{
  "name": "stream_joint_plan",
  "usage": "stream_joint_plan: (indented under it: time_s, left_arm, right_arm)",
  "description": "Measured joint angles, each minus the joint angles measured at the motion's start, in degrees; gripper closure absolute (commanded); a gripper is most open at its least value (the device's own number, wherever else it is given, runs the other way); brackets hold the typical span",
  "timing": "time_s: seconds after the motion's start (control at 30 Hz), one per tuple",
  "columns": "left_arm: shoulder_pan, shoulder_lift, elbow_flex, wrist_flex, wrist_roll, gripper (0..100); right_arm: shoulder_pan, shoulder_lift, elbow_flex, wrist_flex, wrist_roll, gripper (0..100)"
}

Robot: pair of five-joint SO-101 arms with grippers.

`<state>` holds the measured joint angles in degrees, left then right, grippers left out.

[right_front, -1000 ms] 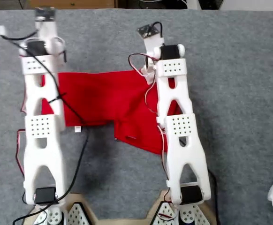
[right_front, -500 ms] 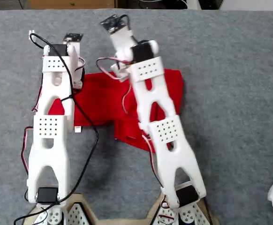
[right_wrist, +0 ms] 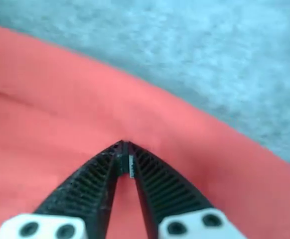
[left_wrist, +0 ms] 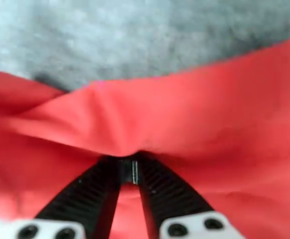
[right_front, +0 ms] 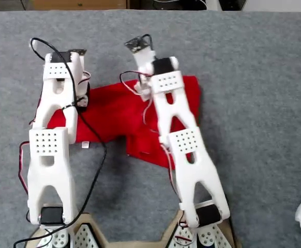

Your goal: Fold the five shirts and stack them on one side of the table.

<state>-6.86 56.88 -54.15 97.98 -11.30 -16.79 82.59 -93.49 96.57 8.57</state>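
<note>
High view shows the rumpled red fabric shirt [right_front: 114, 111] on the grey felt-covered table [right_front: 259, 103], toward nine o'clock of centre. At its ten o'clock corner the left gripper [left_wrist: 127, 168] presses, shut, on the cloth; the right gripper [right_wrist: 124, 154] rests, shut, on it near its twelve o'clock edge.

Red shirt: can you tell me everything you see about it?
The red shirt is soft, plain cloth, lying partly folded and rumpled on the grey table, with a small white tag at its near edge. The left gripper presses, shut, on the cloth, and the right gripper rests, shut, on it near its far edge.
</note>
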Motion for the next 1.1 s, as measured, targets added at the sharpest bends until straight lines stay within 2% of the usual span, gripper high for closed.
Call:
stream_joint_plan:
  time_s: [0.2, 0.4, 0.6, 0.7, 0.87, 1.1]
  left_arm:
    - [-5.63, 0.09, -3.78, -1.76, -1.05, 98]
    - [-11.34, 0.18, -4.4, -8.62, -2.64, 98]
    - [-12.31, 0.18, -4.66, -8.62, -2.64, 98]
    - [-11.69, 0.18, -5.98, -6.51, -2.64, 98]
    - [-6.95, -0.09, -15.21, 0.44, -1.14, 98]
    - [-4.66, -0.18, -24.53, 1.58, 2.73, 98]
  right_arm:
    - [5.54, 0.44, -0.53, 0.0, 3.52, 99.2]
    - [9.05, 0.44, -0.62, 0.0, 4.31, 99.2]
    - [9.23, 0.35, -0.62, 0.0, 4.31, 99.2]
    - [8.26, -0.79, -0.53, 1.23, 4.31, 99.2]
    - [4.13, -5.19, -0.44, 2.46, 4.4, 99.2]
    - [-5.1, -11.96, -0.44, 3.52, 4.4, 99.2]
